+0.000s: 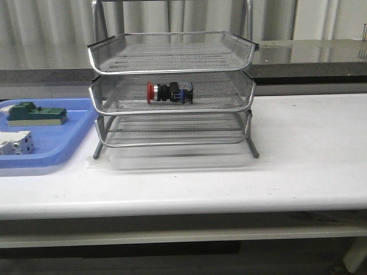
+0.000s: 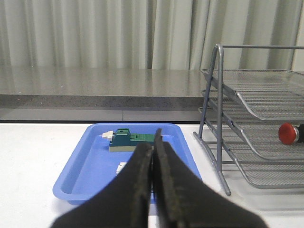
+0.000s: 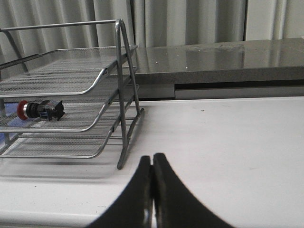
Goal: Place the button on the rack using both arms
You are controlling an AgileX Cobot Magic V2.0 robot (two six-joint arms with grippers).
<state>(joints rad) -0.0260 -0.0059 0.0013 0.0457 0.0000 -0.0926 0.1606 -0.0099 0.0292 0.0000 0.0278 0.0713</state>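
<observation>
I see the button (image 1: 170, 92) lying on its side in the middle tier of the rack (image 1: 172, 69), frame centre. My left gripper (image 2: 153, 147) and right gripper (image 3: 152, 164) are both pressed closed, holding nothing.

The white table (image 1: 298, 154) carries the rack (image 1: 172, 134) at centre-left and, just left of it, a blue tray (image 1: 54, 152), seemingly not touching it.

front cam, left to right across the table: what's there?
white-grey block → green block, both in the blue tray → rack, with the button lying on its middle tier → bare table.
</observation>
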